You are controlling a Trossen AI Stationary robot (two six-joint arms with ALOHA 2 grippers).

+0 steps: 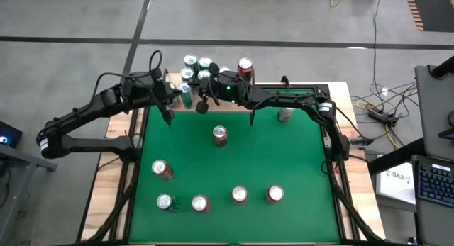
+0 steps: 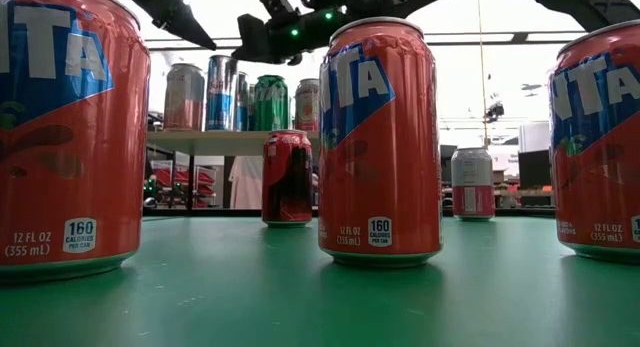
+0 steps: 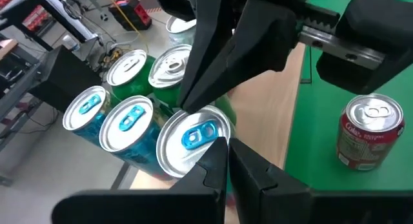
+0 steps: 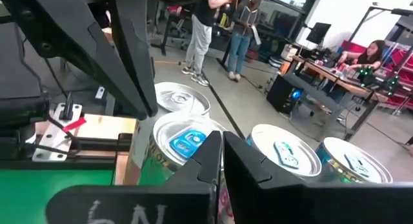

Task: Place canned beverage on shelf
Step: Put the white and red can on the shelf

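High view: both arms reaching to the far edge of the green tabletop (image 1: pixel 284 168), left claw (image 1: pixel 169 113) and right claw (image 1: pixel 202 104) shut and empty, side by side over the shelf (image 1: pixel 170 77). Cluster of upright cans (image 1: pixel 198 67) on the shelf, tops facing up, long axes vertical. One red can (image 1: pixel 220 135) standing alone mid-tabletop, five more upright along the near side, a silver can (image 1: pixel 285 115) far right. Open green surface between the lone can and the near row.

Low view: large orange cans (image 2: pixel 380 142) close up, upright; shelf board (image 2: pixel 205 137) behind at left on thin legs, cans standing on it.

Left wrist view: shut fingers (image 3: pixel 216 169) over a blue-tabbed can top (image 3: pixel 193 139); wood edge and green surface beyond.

Right wrist view: shut fingertips (image 4: pixel 213 156) above another blue-tabbed lid (image 4: pixel 187 143); people (image 4: pixel 219 30) and desks in the room behind.
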